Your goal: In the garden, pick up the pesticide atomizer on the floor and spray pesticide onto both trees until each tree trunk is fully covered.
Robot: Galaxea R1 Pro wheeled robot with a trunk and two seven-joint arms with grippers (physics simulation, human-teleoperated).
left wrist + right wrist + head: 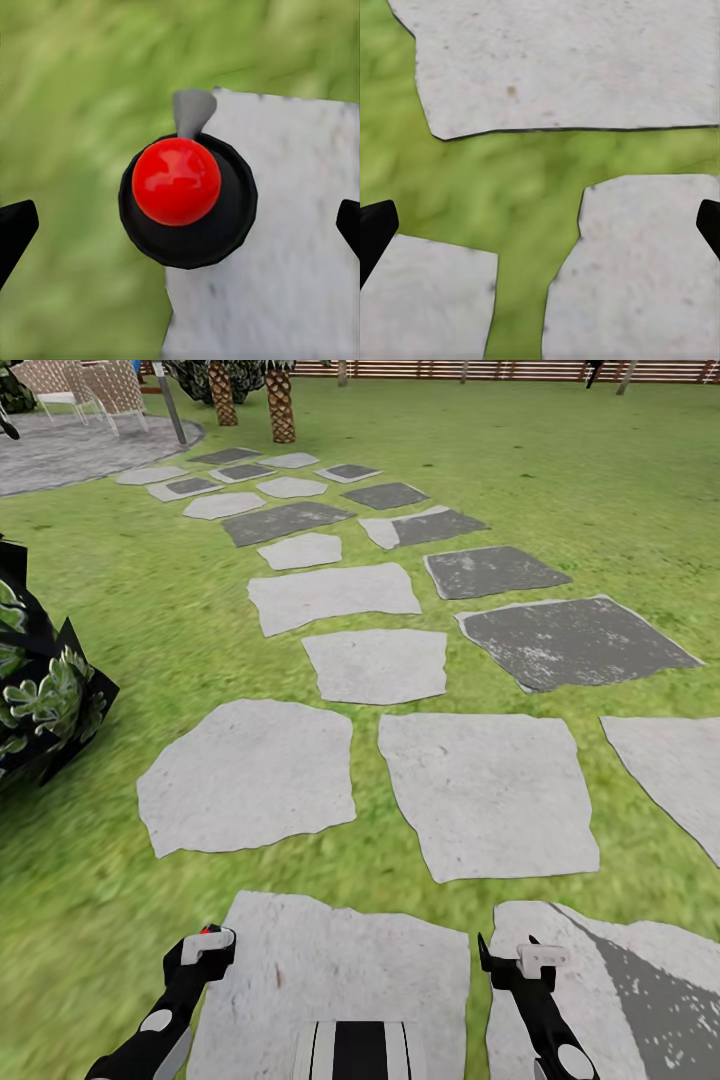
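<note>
The pesticide atomizer, a black round body with a shiny red ball top, stands where the grass meets a pale stepping stone. My left gripper hovers directly over it, open, its dark fingertips far apart on either side and not touching it. In the head view only a red speck of the atomizer peeks out by the left gripper. My right gripper hangs open over stone and grass, nothing between its fingers. Both trees and their trunks are in view.
Grey stepping stones lead away across the green lawn toward a paved patio with white chairs. Two scaly palms stand beyond it, with the slat fence behind. A dark leafy plant crowds the left.
</note>
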